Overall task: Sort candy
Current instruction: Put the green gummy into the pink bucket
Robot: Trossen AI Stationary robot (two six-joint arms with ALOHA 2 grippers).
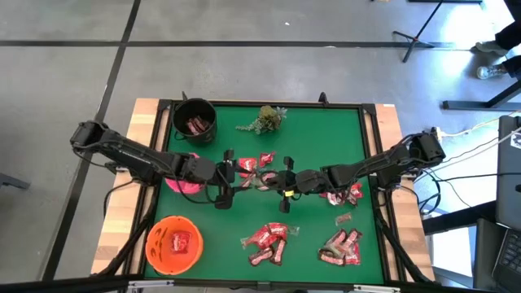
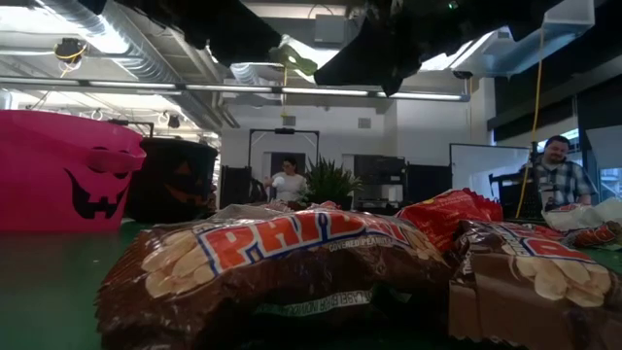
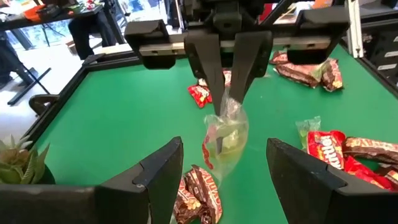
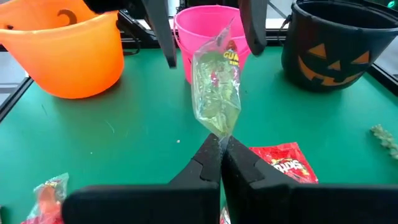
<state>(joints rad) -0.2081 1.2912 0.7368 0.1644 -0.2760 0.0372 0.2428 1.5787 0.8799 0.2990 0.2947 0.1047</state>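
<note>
A green leafy sprig [image 1: 267,118] lies at the far edge of the green mat [image 1: 321,138], while a seated person [image 2: 559,180] and a standing person [image 2: 288,182] wait beyond the table.

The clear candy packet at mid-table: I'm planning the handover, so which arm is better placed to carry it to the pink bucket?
Probably left. The right gripper pinches the clear packet, while the left gripper stands open facing it, nearer the pink bucket.
</note>
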